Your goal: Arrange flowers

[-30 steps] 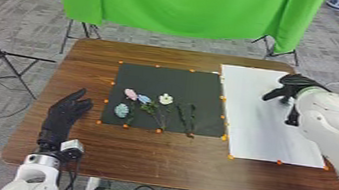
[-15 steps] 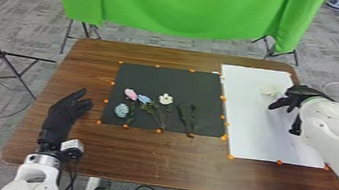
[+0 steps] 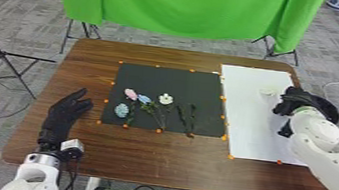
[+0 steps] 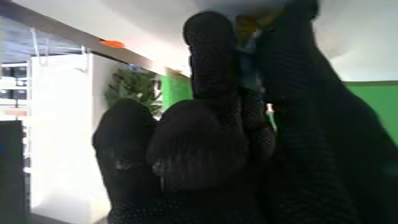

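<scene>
Right hand is at the right edge of the white sheet, on its far half. It's nearly closed, but I can't tell from my feeds whether it's pinching anything; the right wrist view has a blurred yellowish and bluish patch against the glove, can't identify it. Pale flower is on the sheet, just beside that hand, toward my left. I have the left hand at the table's left side, left of the black mat, fingers straight and slightly spread. On the mat's near half: pink flower, blue flower and white flower in a rough row, left to right, green leafy stems running toward me. Light-blue flower sits nearer me, close to the mat's left edge. Two dark green stems are right of the white flower, side by side, roughly upright in the head view. Orange markers dot the borders of mat and sheet. Green cloth hangs beyond the far edge of the brown wooden table.
</scene>
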Tool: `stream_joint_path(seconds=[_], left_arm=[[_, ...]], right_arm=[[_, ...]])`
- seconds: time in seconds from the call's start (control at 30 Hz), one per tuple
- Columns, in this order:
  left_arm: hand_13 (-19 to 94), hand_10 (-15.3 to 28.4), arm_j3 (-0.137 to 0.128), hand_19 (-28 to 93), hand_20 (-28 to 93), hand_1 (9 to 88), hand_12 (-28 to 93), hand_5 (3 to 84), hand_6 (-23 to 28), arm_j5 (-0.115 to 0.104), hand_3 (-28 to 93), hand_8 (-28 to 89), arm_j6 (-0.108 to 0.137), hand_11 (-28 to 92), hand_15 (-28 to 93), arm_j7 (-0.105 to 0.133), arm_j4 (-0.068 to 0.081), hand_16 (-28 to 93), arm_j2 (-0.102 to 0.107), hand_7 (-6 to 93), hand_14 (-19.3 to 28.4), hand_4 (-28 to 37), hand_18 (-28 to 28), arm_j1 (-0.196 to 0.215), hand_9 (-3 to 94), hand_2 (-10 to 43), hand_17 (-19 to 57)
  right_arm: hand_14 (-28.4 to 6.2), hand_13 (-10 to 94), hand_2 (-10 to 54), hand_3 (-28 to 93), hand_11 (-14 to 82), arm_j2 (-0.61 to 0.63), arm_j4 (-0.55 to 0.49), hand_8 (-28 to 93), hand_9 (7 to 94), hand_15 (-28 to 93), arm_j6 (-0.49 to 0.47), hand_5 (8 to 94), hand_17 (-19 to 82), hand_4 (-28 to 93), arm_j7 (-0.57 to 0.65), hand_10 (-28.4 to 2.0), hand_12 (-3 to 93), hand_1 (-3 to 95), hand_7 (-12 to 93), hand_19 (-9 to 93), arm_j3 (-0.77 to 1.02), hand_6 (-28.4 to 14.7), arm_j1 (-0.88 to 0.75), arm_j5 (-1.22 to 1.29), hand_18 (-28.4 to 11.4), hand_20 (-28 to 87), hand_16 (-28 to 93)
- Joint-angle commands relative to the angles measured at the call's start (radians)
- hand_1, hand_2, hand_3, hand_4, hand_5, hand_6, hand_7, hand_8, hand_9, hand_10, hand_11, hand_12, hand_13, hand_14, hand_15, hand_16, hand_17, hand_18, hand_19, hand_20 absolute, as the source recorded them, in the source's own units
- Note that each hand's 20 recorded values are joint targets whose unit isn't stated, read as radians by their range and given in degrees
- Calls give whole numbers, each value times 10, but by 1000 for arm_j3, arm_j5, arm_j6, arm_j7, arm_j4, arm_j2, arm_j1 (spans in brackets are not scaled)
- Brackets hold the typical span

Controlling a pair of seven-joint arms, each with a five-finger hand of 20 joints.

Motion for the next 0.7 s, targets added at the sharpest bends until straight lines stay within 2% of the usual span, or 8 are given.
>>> stream_joint_path(seconds=[0.03,0.23,0.47,0.63,0.7], left_arm=[[385,129,2,35,170,249,99,433,3,2,720,-77,-11,169,142,-25,3,-3,-1,125,160,-232,118,17,456,-88,81],[385,129,-2,35,170,249,99,432,5,1,720,-76,-8,170,143,-22,0,-3,3,124,160,-232,118,22,455,-87,81],[385,128,7,35,170,250,99,430,5,1,720,-75,-9,169,144,-15,5,-3,1,123,160,-232,118,11,454,-87,81],[385,129,13,37,170,250,99,428,6,1,720,-75,-12,169,144,-17,9,-4,1,124,160,-231,118,-5,454,-87,81],[385,129,13,37,170,249,99,428,6,3,720,-75,-17,169,144,-17,11,-4,3,124,160,-232,118,-11,454,-87,81]], right_arm=[[-7,936,-95,630,133,27,-61,60,911,652,42,764,693,-194,-12,-88,361,610,264,932,42,-12,-21,-40,-133,568,288],[-3,937,-95,631,100,50,-173,51,914,655,95,766,694,-197,-112,-85,380,613,268,932,47,-7,64,-26,-134,588,298],[-2,928,-95,636,86,9,-207,43,913,666,133,767,688,-202,-266,-83,390,606,274,932,-316,3,434,1,-133,606,309],[-3,925,-95,641,80,-97,-154,42,911,670,45,766,685,-208,-309,-82,386,599,279,932,-581,9,667,21,-131,616,311],[-3,922,-95,642,78,-148,-138,41,910,672,-54,766,684,-209,-305,-81,383,597,279,932,-615,10,715,90,-131,618,312]])
